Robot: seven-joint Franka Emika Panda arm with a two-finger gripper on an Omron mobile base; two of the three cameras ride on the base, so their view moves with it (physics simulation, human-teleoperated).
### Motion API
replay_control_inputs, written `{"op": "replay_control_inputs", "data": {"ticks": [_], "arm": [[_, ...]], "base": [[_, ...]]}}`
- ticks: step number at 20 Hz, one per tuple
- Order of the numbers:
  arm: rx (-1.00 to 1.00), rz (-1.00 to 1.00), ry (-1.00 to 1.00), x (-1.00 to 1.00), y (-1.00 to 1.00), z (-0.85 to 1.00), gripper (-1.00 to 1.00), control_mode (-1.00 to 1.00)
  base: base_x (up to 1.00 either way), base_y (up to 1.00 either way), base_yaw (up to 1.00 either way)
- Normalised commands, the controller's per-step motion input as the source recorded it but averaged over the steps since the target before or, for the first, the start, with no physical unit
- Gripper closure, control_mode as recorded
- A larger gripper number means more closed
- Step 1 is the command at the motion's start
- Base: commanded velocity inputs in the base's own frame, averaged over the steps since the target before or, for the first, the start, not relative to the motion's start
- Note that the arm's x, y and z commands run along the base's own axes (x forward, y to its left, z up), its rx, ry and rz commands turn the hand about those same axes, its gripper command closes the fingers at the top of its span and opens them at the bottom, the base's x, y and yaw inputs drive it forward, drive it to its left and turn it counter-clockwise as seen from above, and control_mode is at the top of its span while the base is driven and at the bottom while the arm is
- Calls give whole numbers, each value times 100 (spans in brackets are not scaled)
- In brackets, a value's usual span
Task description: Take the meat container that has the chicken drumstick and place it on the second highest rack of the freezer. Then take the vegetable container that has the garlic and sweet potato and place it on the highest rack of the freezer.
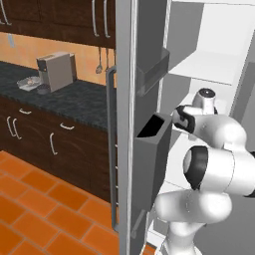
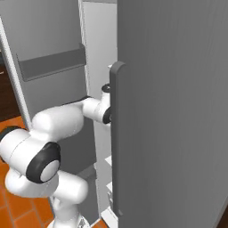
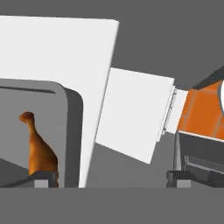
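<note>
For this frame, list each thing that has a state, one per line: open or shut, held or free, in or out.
freezer: door open, white shelves showing, arm reaching inside.
door bin: on the open door, looks empty.
chicken drumstick: lying in its grey container.
meat container: close beside one fingertip; whether it is gripped, cannot tell.
tool: fingertips set wide apart, open.
upper cabinets: doors shut.

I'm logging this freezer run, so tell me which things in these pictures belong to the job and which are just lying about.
Job:
- chicken drumstick in its grey meat container, seen in the hand view
- freezer, door open, white shelves inside
- fingers, spread apart

Lying about:
- coffee machine on the dark counter
- door bins
- orange floor tiles
</note>
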Motion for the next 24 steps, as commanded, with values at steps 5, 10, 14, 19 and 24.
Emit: {"op": "replay_control_inputs", "data": {"ticks": [5, 10, 14, 19, 24], "arm": [[0, 10, 0, -59, 39, 35, -100, -100], [0, 13, -2, -79, 34, 17, -100, -100], [0, 13, -9, -90, 21, 47, -100, -100], [-6, 11, -7, -77, 34, 66, -100, -100], [-11, 7, -6, -82, 35, 69, -100, -100]], "base": [[0, 0, 0], [0, 0, 0], [0, 0, 0], [0, 0, 0], [0, 0, 0]]}}
